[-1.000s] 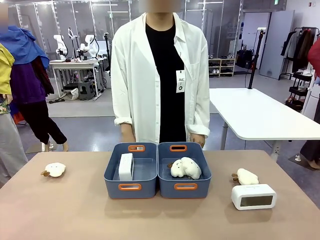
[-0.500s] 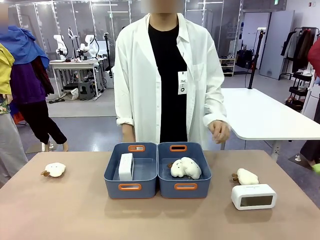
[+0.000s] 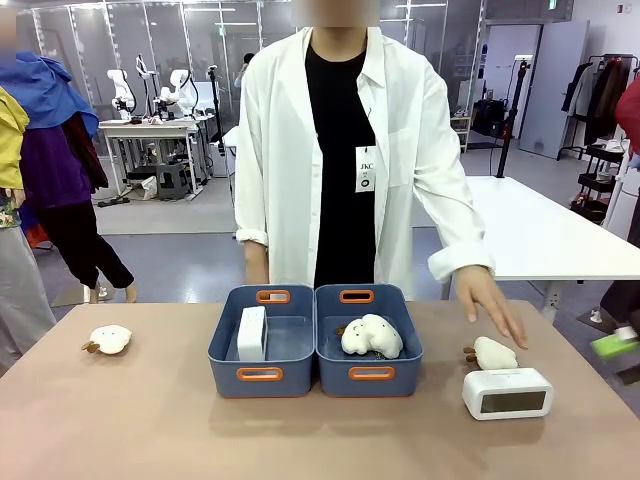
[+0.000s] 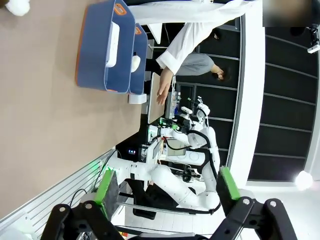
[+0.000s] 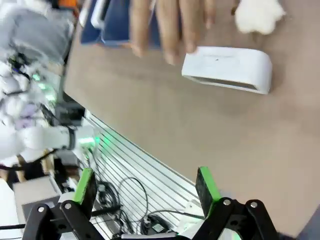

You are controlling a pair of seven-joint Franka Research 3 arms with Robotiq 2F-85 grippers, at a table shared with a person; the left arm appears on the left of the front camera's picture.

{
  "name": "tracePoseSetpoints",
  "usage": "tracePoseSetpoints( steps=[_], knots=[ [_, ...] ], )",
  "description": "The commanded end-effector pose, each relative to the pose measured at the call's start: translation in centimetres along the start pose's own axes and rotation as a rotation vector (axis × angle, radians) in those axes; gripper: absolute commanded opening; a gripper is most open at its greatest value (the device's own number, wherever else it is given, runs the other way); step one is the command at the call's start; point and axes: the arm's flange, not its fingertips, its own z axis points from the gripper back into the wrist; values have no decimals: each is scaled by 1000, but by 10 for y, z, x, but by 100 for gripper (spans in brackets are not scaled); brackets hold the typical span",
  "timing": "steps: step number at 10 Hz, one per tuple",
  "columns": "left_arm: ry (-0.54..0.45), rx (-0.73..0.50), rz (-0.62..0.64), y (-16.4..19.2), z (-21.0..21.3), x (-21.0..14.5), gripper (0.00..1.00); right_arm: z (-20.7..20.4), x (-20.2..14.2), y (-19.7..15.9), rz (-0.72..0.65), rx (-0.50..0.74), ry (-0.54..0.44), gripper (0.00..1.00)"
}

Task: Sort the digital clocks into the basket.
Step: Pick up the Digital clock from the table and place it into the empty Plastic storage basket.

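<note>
Brown tabletop [image 3: 150,420] carries two blue bins. The basket [image 3: 225,365], at nine o'clock of the pair, holds the first digital clock [image 3: 251,333] on edge; its twin bin [image 3: 405,365] holds a plush toy [image 3: 371,336]. The second digital clock [image 3: 507,393] lies at four o'clock of them. The person's hand [image 3: 492,304] reaches toward the plush toy behind it, probably to take that toy. From the right wrist view, the fingertips sit by the clock's edge; contact is unclear. The right gripper [image 5: 145,185] and left gripper [image 4: 167,185] are both spread and empty.

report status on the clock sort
Left gripper, right gripper open, empty. One clock in left basket, second clock loose on table. Person's hand close by it.
</note>
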Motion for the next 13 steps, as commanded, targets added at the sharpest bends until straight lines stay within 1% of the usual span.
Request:
tracePoseSetpoints(
  steps=[1, 2, 3, 5, 8, 9, 13],
  knots=[
    [9, 12, -4, 1, 2, -5, 100, 146, -79, -38, -137, 77, -249, 100],
    [9, 12, -4, 1, 2, -5, 100, 183, -104, -51, -176, 104, -367, 100],
    [9, 12, -4, 1, 2, -5, 100, 202, -119, -62, -194, 123, -434, 100],
    [9, 12, -4, 1, 2, -5, 100, 216, -127, -78, -219, 154, -486, 100],
    [9, 12, -4, 1, 2, -5, 100, 216, -123, -90, -241, 169, -508, 100],
    [9, 12, -4, 1, 2, -5, 100, 214, -121, -86, -264, 156, -504, 100],
    [9, 12, -4, 1, 2, -5, 100, 214, -121, -86, -264, 156, -504, 100]
  ],
)
